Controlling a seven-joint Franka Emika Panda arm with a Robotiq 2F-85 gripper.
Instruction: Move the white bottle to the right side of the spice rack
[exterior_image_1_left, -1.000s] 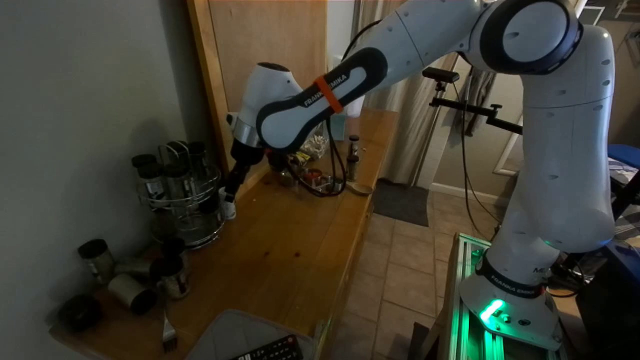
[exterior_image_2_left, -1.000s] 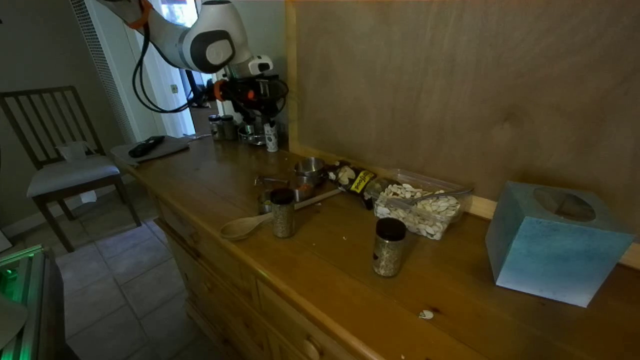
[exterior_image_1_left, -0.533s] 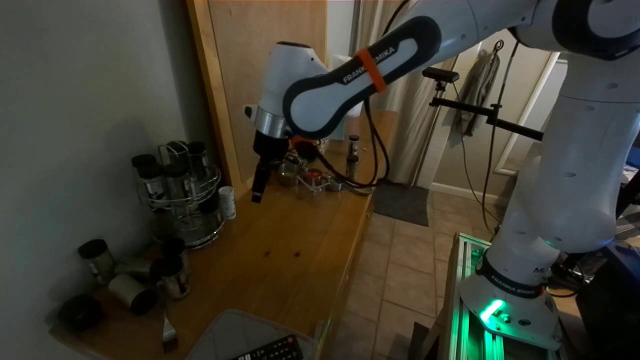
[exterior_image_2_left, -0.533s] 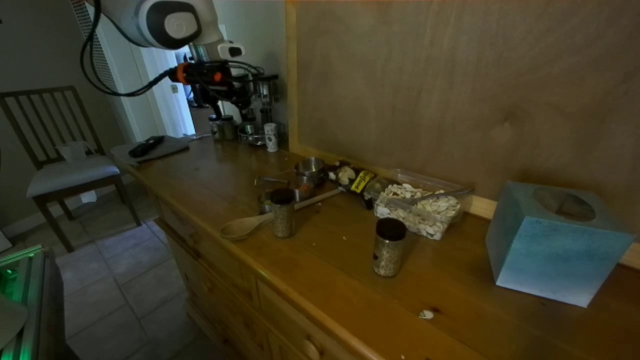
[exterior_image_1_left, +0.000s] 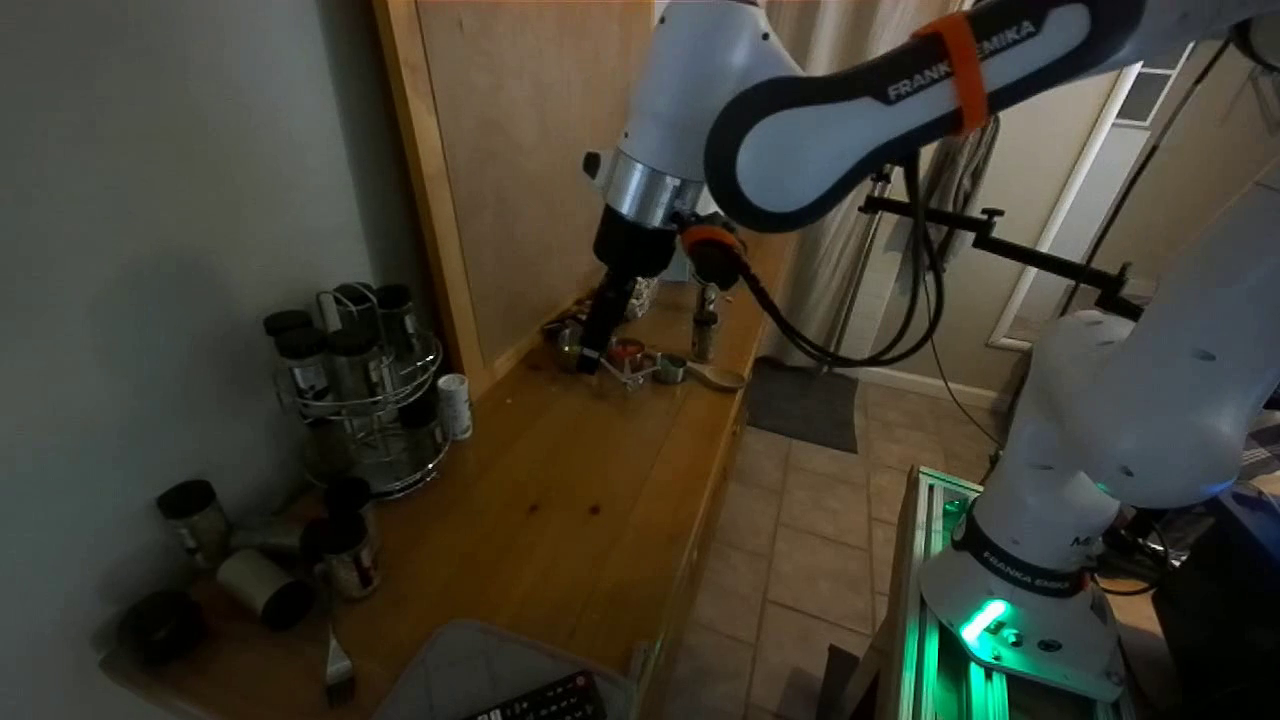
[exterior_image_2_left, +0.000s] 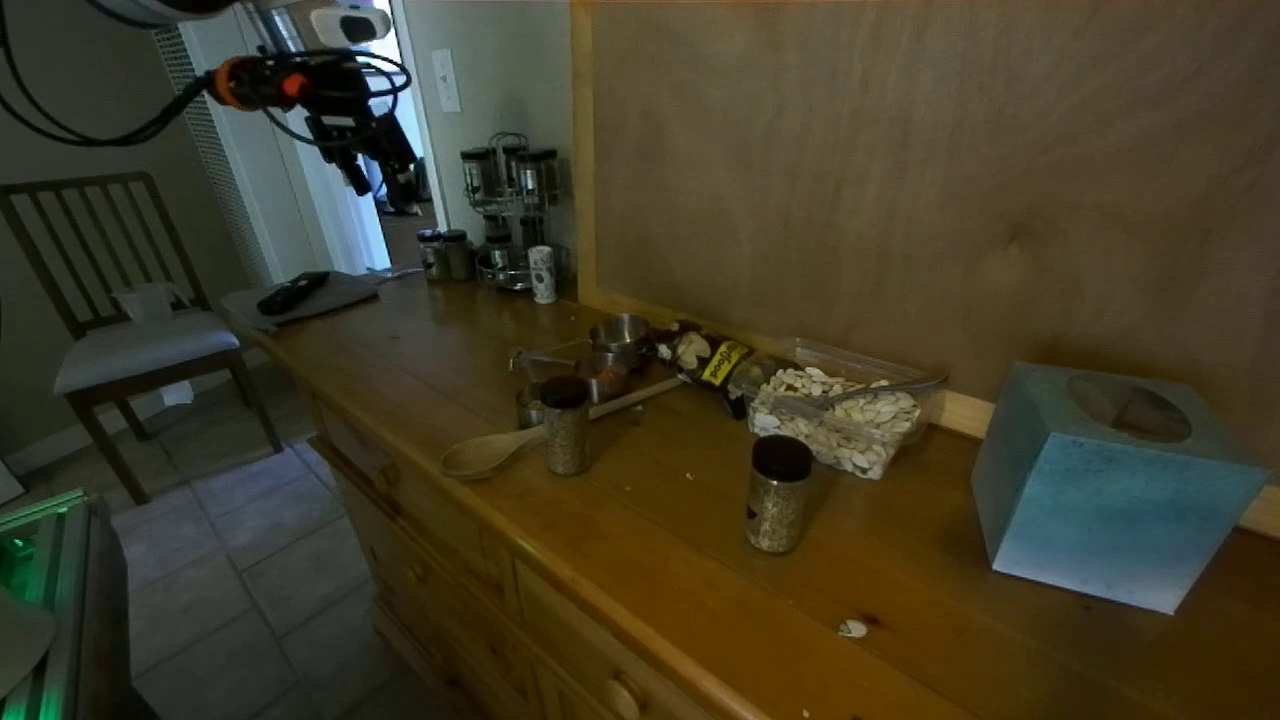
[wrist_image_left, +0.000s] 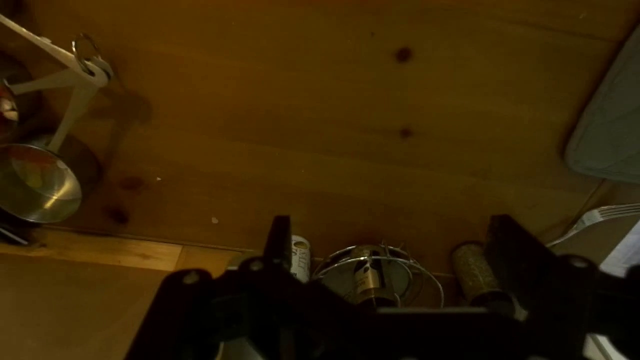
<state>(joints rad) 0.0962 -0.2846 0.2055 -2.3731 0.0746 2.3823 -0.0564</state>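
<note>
The white bottle (exterior_image_1_left: 455, 407) stands upright on the wooden counter beside the spice rack (exterior_image_1_left: 405, 487), very close to it. In an exterior view the bottle (exterior_image_2_left: 541, 274) stands at the right of the rack (exterior_image_2_left: 512, 280). My gripper (exterior_image_1_left: 588, 365) is open and empty, up above the counter and away from both; it also shows in an exterior view (exterior_image_2_left: 382, 195). In the wrist view the fingers (wrist_image_left: 390, 218) are wide apart with nothing between them. Beyond them the bottle (wrist_image_left: 300, 257) is partly hidden by a finger, and the rack's wire ring (wrist_image_left: 350, 259) shows partly.
Loose dark-lidded jars (exterior_image_1_left: 345, 555) and a fork (exterior_image_1_left: 338, 665) lie near a grey mat (exterior_image_1_left: 450, 665) with a remote. Metal measuring cups (exterior_image_2_left: 620, 340), a wooden spoon (exterior_image_2_left: 490, 455), two jars (exterior_image_2_left: 567, 430), a seed tub (exterior_image_2_left: 840, 420) and a blue tissue box (exterior_image_2_left: 1110, 480) stand along the counter.
One second ago my gripper was down at the white bottle. It has since moved up and away from the bottle and rack. The bottle has stayed standing beside the rack.
</note>
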